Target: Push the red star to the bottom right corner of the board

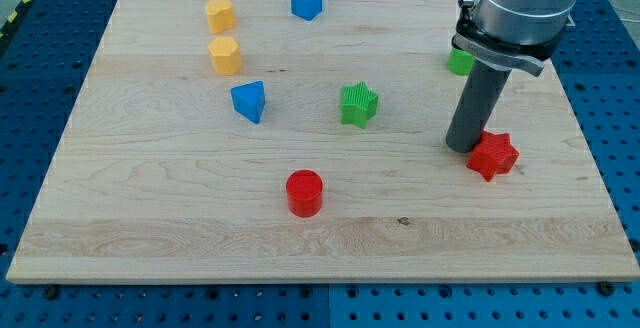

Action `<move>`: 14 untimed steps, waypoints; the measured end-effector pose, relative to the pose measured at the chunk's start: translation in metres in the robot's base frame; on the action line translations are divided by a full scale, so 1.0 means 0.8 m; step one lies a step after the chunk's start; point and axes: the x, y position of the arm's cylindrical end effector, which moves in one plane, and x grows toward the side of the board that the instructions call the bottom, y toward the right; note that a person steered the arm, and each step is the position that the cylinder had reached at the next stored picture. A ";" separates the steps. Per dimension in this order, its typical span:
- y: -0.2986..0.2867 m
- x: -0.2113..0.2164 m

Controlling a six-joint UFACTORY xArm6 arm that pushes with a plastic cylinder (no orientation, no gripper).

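Beside the red star [492, 155], on its upper-left flank | the tip [461, 147] is touching it; no jaws, plain rod gripping nothing | star is sitting lower-right of tip | bottom-right corner is lying beyond star, same direction

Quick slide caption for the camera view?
My tip touches the red star from its left, toward the board's bottom right.

the arm reaches down from the view's top right, rod upright, my tip [463, 148] on the board.
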 end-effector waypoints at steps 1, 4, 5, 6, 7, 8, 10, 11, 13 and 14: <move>0.000 0.000; -0.029 0.014; -0.029 0.017; -0.024 0.024; -0.007 0.038; 0.000 0.044; 0.009 0.020; 0.016 -0.005; 0.066 0.002; 0.081 0.011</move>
